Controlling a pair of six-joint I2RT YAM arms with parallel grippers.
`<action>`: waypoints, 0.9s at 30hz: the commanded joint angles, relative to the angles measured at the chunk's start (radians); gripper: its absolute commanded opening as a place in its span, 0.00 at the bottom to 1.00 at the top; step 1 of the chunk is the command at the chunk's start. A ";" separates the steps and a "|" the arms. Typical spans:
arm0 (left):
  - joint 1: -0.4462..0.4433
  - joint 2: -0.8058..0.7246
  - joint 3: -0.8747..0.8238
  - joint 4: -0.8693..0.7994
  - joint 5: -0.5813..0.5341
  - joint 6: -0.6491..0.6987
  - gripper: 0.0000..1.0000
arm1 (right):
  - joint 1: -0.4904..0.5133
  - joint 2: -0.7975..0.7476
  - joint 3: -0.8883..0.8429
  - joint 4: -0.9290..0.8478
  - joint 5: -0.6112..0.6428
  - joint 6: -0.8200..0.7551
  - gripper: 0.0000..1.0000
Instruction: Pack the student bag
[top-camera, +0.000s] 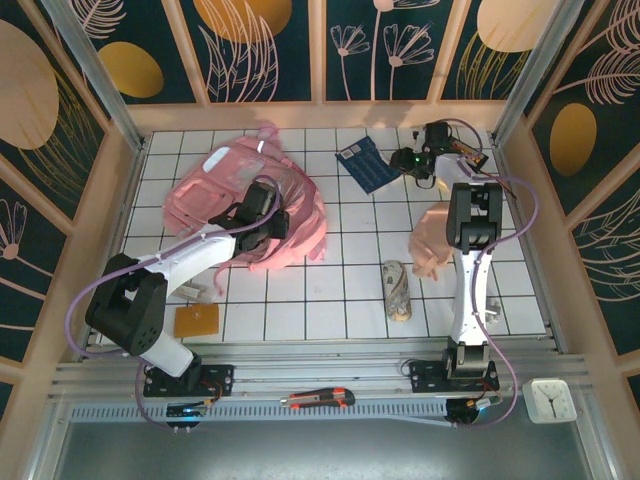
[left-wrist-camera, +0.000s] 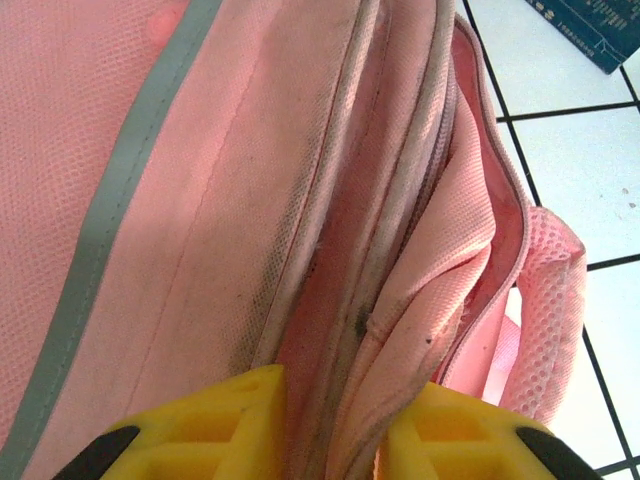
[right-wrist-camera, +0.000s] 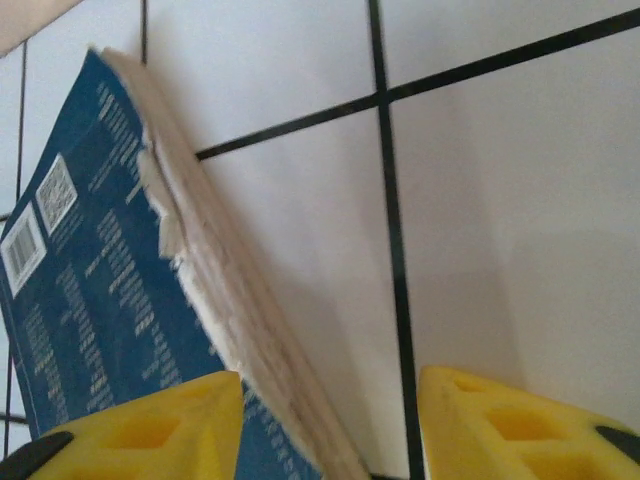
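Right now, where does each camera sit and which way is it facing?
Top external: above and behind the arm bases, looking down on the white tiled table; the left arm and right arm show.
Left wrist: faces the large soft pink fabric backpack, a fold between the left gripper's yellow fingers.
Right wrist: faces down at the dark blue paperback book, its edge between the right gripper's yellow fingers.
Shared: top and left wrist both show the backpack.

White tiled table (top-camera: 330, 300), floral navy walls (top-camera: 280, 50)
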 joint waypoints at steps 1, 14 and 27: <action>0.015 -0.020 -0.020 0.021 -0.019 -0.030 0.26 | 0.044 -0.060 -0.103 -0.021 -0.061 -0.014 0.43; 0.013 -0.040 -0.082 0.029 -0.013 -0.031 0.27 | 0.070 -0.091 -0.127 -0.039 -0.017 -0.047 0.25; 0.037 -0.072 -0.134 0.024 -0.004 -0.008 0.27 | 0.127 0.011 0.006 -0.220 0.105 -0.117 0.19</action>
